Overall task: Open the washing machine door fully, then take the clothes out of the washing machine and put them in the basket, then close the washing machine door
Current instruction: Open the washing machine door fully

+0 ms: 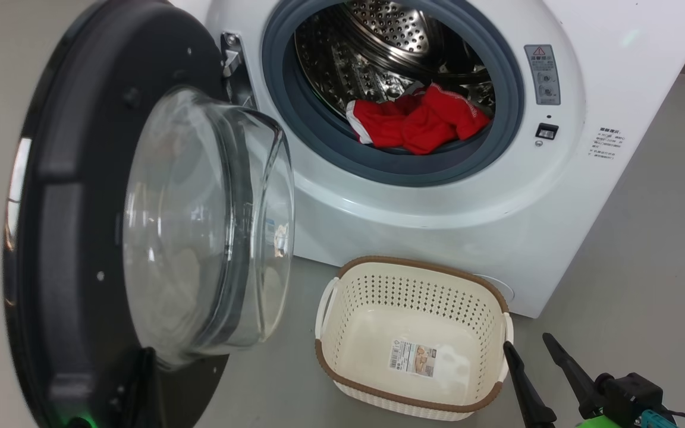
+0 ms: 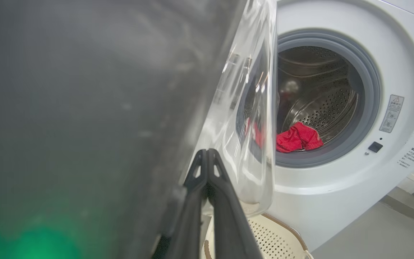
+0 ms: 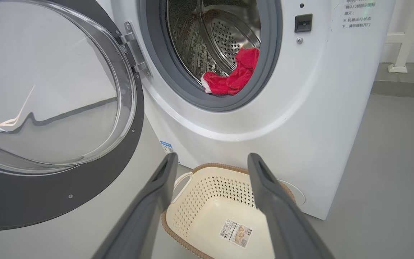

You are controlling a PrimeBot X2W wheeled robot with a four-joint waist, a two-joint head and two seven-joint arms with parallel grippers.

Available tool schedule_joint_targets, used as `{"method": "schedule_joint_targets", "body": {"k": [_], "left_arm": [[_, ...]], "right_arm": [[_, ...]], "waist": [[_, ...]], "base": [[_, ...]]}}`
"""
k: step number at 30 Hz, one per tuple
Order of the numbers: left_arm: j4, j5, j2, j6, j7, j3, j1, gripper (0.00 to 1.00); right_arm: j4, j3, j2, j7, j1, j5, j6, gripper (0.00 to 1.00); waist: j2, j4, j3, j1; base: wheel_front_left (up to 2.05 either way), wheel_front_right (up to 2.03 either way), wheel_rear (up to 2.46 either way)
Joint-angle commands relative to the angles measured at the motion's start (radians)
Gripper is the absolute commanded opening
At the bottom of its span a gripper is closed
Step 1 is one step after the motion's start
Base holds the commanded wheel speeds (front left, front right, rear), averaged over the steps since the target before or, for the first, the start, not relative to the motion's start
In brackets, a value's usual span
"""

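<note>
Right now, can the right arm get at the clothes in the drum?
Probably yes: the door stands aside, the clothes lie forward in the drum, and the open right pincer is unobstructed.

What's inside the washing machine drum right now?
Red clothes lie bunched at the front of the drum, against the grey ring. Anything beneath them is hidden.

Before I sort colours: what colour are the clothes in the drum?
The clothes are bright red with thin white trim; clearest in the head view.
</note>
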Motion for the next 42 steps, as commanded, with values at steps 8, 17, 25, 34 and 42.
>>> {"method": "schedule_joint_targets", "body": {"k": [8, 17, 25, 34, 42], "left_arm": [[-0.031, 0.054, 0.009, 0.009, -0.005, 0.205, -0.095, 0.00], [0.007, 0.095, 0.009, -0.021, -0.005, 0.350, -0.164, 0.00], [0.060, 0.151, 0.009, -0.055, -0.005, 0.485, -0.235, 0.00], [0.168, 0.225, 0.017, -0.116, -0.005, 0.623, -0.344, 0.00], [0.286, 0.270, 0.061, -0.142, -0.005, 0.705, -0.450, 0.00]], "right_arm": [[-0.024, 0.024, -0.015, -0.009, -0.045, 0.007, 0.006, 1.00], [-0.024, 0.024, -0.022, -0.009, -0.051, 0.007, 0.006, 1.00], [-0.025, 0.026, -0.033, -0.009, -0.055, 0.006, 0.006, 1.00], [-0.027, 0.029, -0.049, -0.009, -0.068, 0.006, 0.006, 1.00], [-0.035, 0.029, -0.066, -0.009, -0.084, 0.007, 0.006, 1.00]], "waist": [[0.0000, -0.002, 0.013, 0.0000], [0.0000, -0.008, 0.020, 0.0000], [0.0000, -0.016, 0.034, 0.0000], [0.0000, -0.029, 0.055, 0.0000], [0.0000, -0.043, 0.089, 0.0000]], "base": [[0.00, 0.00, 0.00], [0.00, 0.00, 0.00], [0.00, 0.00, 0.00], [0.00, 0.00, 0.00], [0.00, 0.00, 0.00]]}}
